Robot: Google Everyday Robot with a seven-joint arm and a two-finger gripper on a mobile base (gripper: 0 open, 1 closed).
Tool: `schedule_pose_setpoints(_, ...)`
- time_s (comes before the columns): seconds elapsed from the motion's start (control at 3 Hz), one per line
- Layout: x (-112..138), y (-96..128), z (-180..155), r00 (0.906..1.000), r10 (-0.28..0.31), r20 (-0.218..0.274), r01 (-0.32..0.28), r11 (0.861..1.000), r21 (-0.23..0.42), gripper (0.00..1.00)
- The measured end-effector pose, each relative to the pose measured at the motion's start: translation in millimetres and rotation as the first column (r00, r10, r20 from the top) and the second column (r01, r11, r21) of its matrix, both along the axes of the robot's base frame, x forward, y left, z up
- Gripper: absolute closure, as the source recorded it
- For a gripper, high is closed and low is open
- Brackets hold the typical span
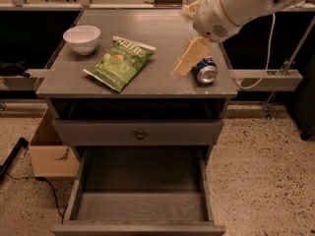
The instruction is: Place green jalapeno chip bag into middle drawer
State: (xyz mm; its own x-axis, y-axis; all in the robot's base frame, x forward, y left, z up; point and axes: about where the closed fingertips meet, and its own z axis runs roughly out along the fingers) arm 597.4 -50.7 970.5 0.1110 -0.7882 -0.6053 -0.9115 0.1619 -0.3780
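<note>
Nearest thing is the middle drawer (pixel 77 191), pulled all the way out at the bottom of the grey cabinet (pixel 162 82). It's a wide, deep grey box with slanted side walls and a streaky wood-grain floor, nothing in it. Right above it on the cabinet's face is the flat grey drawer front (pixel 98 132) with its little round knob (pixel 140 135), pushed in, and over that a dark open slot under the top. By the cabinet's left side there's a brown cardboard box (pixel 49 154) on the speckled terrazzo-looking floor (pixel 261 171). Up on the cabinet's matte grey top, the green jalapeno chip bag (pixel 119 63) lies flat and angled left of centre, crinkly and shiny light green with a white band on its far end, so it's not in the drawer yet. Toward the cabinet's right edge a blue soda can (pixel 204 71) lies on its side, silver end facing us. The gripper (pixel 188 59), a pale cream wedge shape, hangs just beside the can on its left, well above the cabinet top and well apart from the bag. It's spread wide open. It hangs off a smooth, rounded white arm (pixel 231 6) coming in from the cabinet's far right. At the cabinet's far left corner sits a smooth, round white bowl (pixel 81 38).
</note>
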Motion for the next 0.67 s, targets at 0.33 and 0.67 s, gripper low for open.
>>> schedule_pose_setpoints(0.33, 12.7, 2.7, 7.0, 0.9985, -0.026, 0.047, 0.025, 0.999, 0.025, 0.0)
schedule_pose_setpoints(0.67, 3.5, 2.7, 3.0, 0.9992, -0.017, 0.036, 0.015, 0.999, 0.038, 0.0)
